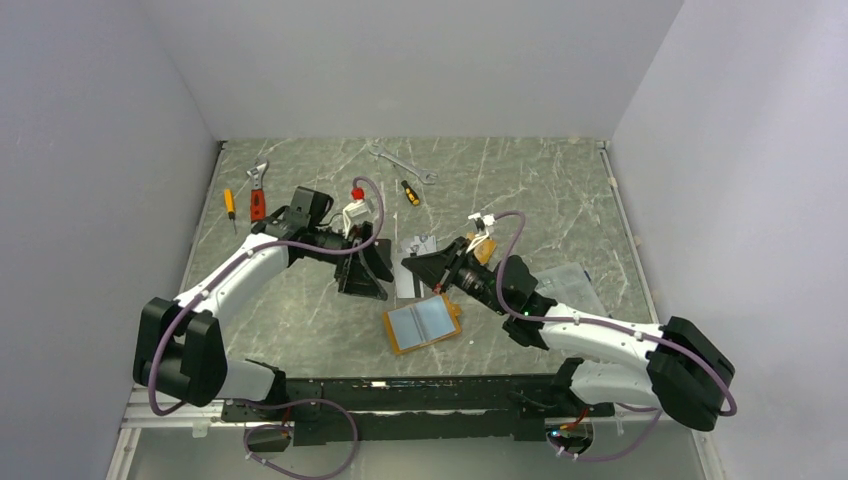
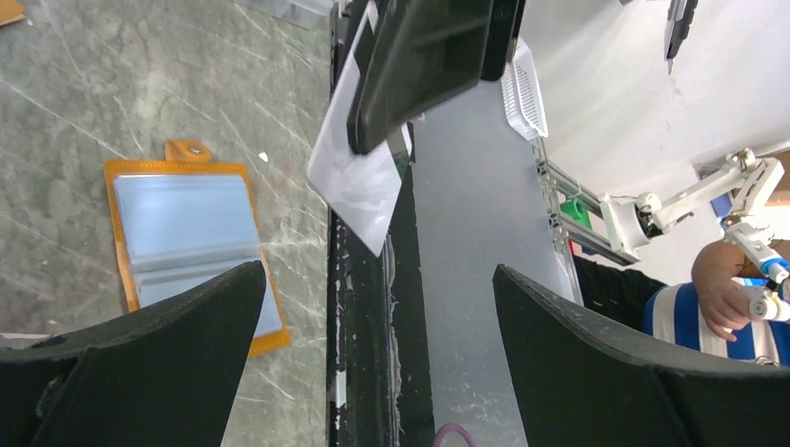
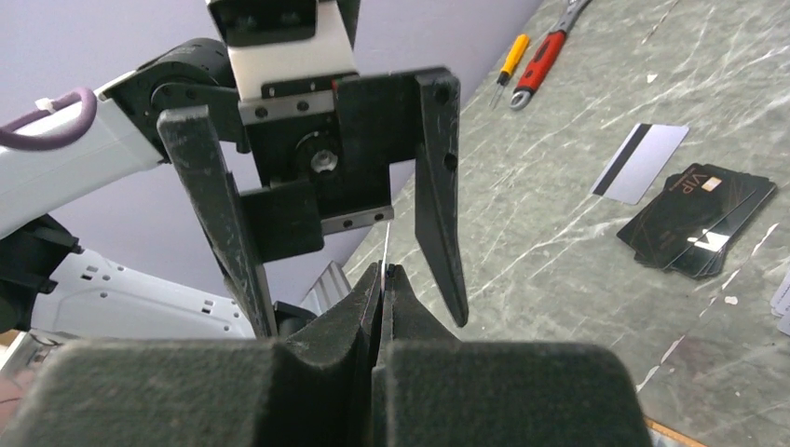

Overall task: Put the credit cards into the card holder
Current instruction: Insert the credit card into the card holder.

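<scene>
Currently the right gripper (image 3: 384, 270) is clamped on the edge of a pale card (image 2: 359, 186), holding it in the air right in front of the left gripper (image 2: 377, 270), whose jaws are spread wide and grasp nothing (my guess: a regrip, so one card edge is free to slide in). The card holder (image 1: 423, 323) lies open, pockets up, on the table (image 1: 300, 320) just below, ready for loading. Other cards wait farther back: a striped card (image 3: 643, 160) beside a black stack (image 3: 699, 216).

Tabletop (image 1: 560, 190), green marble: a yellow screwdriver (image 1: 229, 205) and a red-handled wrench (image 1: 258, 192) are lying side by side at ten o'clock; a silver spanner (image 1: 402, 163) and a small screwdriver (image 1: 410, 192) are resting toward twelve o'clock.
</scene>
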`<action>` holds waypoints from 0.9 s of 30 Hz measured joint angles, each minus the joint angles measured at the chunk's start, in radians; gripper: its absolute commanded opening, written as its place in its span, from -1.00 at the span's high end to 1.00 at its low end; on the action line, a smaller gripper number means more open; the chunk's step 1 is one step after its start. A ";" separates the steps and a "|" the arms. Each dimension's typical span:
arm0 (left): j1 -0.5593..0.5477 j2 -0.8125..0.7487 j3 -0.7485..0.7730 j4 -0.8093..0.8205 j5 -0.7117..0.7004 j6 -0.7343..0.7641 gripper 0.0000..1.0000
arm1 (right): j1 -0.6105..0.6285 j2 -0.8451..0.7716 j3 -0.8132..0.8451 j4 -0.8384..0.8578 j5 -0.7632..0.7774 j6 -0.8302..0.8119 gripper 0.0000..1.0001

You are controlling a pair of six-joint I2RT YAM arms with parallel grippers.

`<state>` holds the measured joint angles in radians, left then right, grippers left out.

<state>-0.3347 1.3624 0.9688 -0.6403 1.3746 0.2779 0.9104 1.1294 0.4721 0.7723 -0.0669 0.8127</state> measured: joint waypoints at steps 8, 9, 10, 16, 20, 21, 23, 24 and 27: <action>-0.001 -0.002 -0.037 0.254 -0.001 -0.295 -0.76 | 0.000 0.069 0.013 0.067 -0.030 0.031 1.00; -0.001 -0.002 -0.040 0.275 -0.001 -0.319 -0.72 | 0.000 0.077 0.016 0.077 -0.031 0.035 1.00; -0.001 -0.002 -0.042 0.294 -0.001 -0.342 -0.66 | 0.000 0.083 0.019 0.087 -0.031 0.037 1.00; -0.001 -0.010 -0.044 0.357 0.002 -0.415 -0.23 | 0.000 0.121 0.050 0.121 -0.031 0.045 1.00; -0.001 -0.021 -0.059 0.409 0.018 -0.463 0.24 | 0.000 0.149 0.064 0.148 -0.034 0.053 1.00; -0.001 -0.023 -0.061 0.422 0.023 -0.475 0.38 | 0.000 0.154 0.065 0.151 -0.037 0.056 1.00; -0.001 -0.024 -0.062 0.436 0.035 -0.488 0.58 | 0.000 0.155 0.065 0.151 -0.040 0.060 0.97; -0.001 -0.025 -0.062 0.439 0.042 -0.488 0.70 | 0.000 0.154 0.065 0.153 -0.041 0.061 0.94; -0.001 -0.026 -0.062 0.432 0.047 -0.483 1.00 | 0.000 0.143 0.065 0.150 -0.047 0.072 0.89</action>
<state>-0.3355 1.3365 0.9066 -0.2081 1.4216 -0.2047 0.9104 1.2724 0.5373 0.9222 -0.1135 0.8845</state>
